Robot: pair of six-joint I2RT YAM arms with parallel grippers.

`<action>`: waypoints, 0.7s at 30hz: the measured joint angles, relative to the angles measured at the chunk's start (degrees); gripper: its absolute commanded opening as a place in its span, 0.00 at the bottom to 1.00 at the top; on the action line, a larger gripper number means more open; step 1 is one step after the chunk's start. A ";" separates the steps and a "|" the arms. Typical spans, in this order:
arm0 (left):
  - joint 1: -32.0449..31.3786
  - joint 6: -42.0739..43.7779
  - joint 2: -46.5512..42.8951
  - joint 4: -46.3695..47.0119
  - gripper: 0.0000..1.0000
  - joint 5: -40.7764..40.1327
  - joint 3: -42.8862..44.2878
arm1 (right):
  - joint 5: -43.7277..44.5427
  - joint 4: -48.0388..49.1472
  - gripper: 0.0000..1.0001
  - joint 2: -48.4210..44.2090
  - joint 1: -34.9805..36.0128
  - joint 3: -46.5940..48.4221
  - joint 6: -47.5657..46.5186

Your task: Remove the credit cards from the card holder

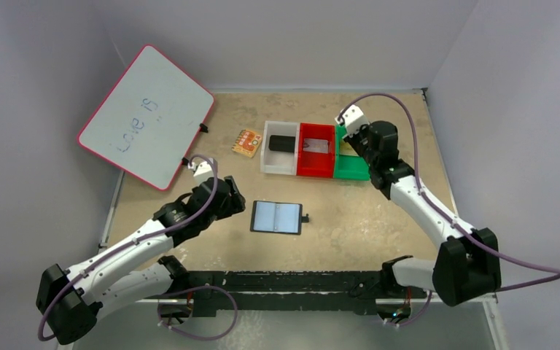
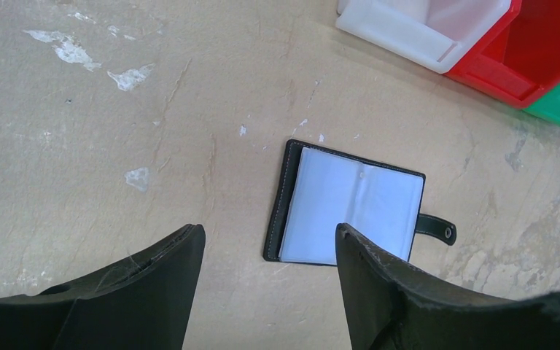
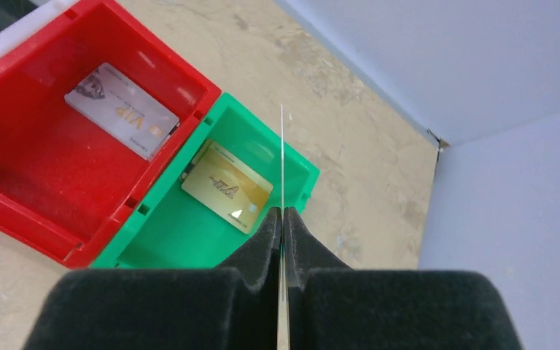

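Observation:
The card holder (image 1: 276, 216) (image 2: 350, 204) lies open and flat on the table, pale blue-grey faces up, strap tab to its right. My left gripper (image 1: 227, 202) (image 2: 270, 230) hovers open just left of it, nothing between its fingers. My right gripper (image 1: 351, 137) (image 3: 282, 211) is shut on a thin card (image 3: 282, 146) seen edge-on, above the green bin (image 3: 153, 237). A gold credit card (image 3: 226, 186) lies in that green bin. A silver-grey credit card (image 3: 122, 111) (image 1: 316, 146) lies in the red bin (image 3: 14, 197).
A white bin (image 1: 268, 162) holding a black block (image 1: 282, 143) stands left of the red bin (image 1: 315, 172) and green bin (image 1: 354, 171). An orange patterned piece (image 1: 247, 142) lies beside the white bin. A whiteboard (image 1: 146, 117) leans at the back left.

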 measured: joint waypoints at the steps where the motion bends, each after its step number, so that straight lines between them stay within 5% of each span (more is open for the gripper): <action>1: 0.00 0.15 0.00 -0.35 0.67 -0.07 0.28 | -2.58 -0.98 0.00 1.18 -0.94 1.29 -1.73; 9: 0.02 1.97 -0.76 -3.21 0.72 -0.76 1.99 | -13.20 -8.81 0.00 10.05 -4.94 5.66 -14.71; 21: 0.04 3.15 -1.40 -6.16 0.75 -1.81 3.06 | -14.58 -12.59 0.00 21.53 -6.56 9.60 -28.13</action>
